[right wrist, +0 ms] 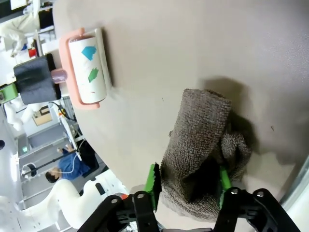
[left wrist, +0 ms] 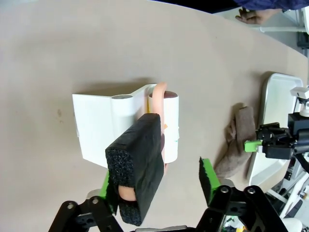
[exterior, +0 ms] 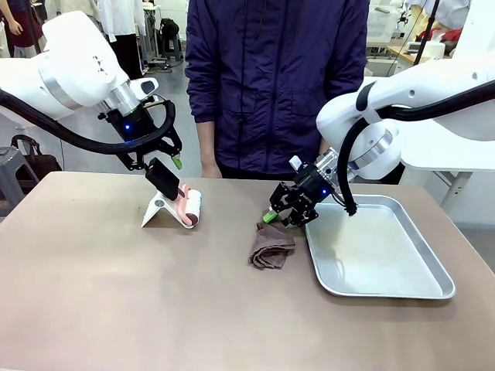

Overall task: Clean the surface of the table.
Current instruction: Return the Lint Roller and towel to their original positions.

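Table (exterior: 116,294): right jaws astride cloth (right wrist: 203,145), left beside roller handle (left wrist: 137,169).

In the front view we see the table (exterior: 116,294) filling the lower part of the frame. Left of the centre a lint roller (exterior: 188,207) lies on it, with its stand (exterior: 158,212) just at its left. The left gripper (exterior: 166,174) is directly above the roller's handle. Near the centre a folded cloth (exterior: 271,247) lies on the table, and the right gripper (exterior: 282,218) is at its upper edge. At the right, just beside the cloth, a tray (exterior: 402,287) sits on the table. Behind the table, at the top centre, a person (exterior: 274,77) stands.
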Robot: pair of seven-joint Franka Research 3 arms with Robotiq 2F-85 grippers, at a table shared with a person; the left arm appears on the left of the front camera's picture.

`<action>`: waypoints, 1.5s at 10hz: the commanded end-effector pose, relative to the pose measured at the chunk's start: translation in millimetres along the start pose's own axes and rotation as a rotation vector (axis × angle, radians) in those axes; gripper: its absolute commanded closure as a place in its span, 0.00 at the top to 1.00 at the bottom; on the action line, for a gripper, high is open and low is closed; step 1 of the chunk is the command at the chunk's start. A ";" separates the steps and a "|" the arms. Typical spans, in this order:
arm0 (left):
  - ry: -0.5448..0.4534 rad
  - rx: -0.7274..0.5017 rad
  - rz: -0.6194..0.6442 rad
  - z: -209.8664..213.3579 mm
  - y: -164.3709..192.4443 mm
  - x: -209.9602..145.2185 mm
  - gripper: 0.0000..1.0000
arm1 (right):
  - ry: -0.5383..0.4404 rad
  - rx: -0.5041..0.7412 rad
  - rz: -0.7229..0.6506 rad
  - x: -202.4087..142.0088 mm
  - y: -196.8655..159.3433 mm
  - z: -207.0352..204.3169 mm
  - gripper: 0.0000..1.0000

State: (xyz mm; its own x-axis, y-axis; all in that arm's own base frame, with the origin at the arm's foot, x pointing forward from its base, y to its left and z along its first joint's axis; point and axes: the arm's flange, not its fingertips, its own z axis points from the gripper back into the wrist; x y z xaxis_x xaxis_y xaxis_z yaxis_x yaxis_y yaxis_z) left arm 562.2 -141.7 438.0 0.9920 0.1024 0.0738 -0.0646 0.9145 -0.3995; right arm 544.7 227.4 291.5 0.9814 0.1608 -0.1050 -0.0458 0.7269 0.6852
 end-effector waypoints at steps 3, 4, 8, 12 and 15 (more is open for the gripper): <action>-0.065 0.008 0.051 27.0 11.1 -15.7 1.00 | 0.031 0.011 0.030 4.3 0.0 2.7 1.00; -0.085 0.002 0.043 36.2 15.0 -23.6 1.00 | 0.033 0.023 0.034 2.4 -1.3 5.8 1.00; -0.096 -0.156 -0.089 69.0 35.7 -59.3 1.00 | 0.040 0.242 0.187 -26.0 -6.5 46.5 1.00; -0.146 -0.516 -0.173 91.2 76.9 -95.9 1.00 | -0.059 0.432 0.281 -77.7 -34.9 101.3 1.00; -0.052 -0.984 -0.287 91.2 157.3 -113.3 1.00 | -0.175 0.777 0.301 -126.6 -66.9 131.8 1.00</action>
State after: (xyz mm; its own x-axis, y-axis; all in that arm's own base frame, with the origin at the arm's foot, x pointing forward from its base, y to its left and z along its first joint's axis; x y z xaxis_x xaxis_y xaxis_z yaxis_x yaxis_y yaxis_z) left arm 426.4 -2.5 479.2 0.9139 0.0250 0.4052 0.3749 0.3310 -0.8660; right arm 464.6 80.6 356.9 0.9601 0.1989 0.1967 -0.2229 0.1191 0.9675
